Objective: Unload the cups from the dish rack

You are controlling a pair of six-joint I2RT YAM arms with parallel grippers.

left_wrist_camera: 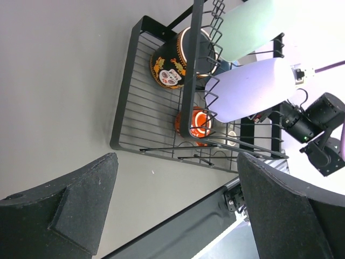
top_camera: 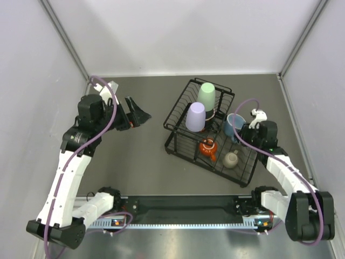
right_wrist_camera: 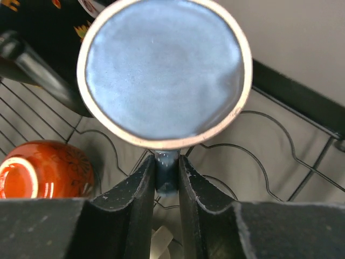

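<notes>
The black wire dish rack (top_camera: 178, 105) stands right of centre. On its raised tier sit the mint-green tumbler (top_camera: 206, 96) and the lavender tumbler (top_camera: 195, 116). Lower down are the orange cup (top_camera: 208, 147) and the beige mug (top_camera: 231, 159). The patterned black-handled mug (left_wrist_camera: 175, 59) lies in the rack's far end. My right gripper (right_wrist_camera: 167, 167) is shut on the handle of the blue mug (right_wrist_camera: 161, 70), above the rack's wire floor (right_wrist_camera: 291, 97); both show in the top view, gripper (top_camera: 242, 132) and mug (top_camera: 234, 125). My left gripper (top_camera: 141, 116) is open and empty, left of the rack.
A black rail (top_camera: 183, 205) runs along the near edge between the arm bases. White walls close the grey table on the left, back and right. In the left wrist view, bare table lies between my open fingers (left_wrist_camera: 81, 205) and the rack's rim (left_wrist_camera: 121, 118).
</notes>
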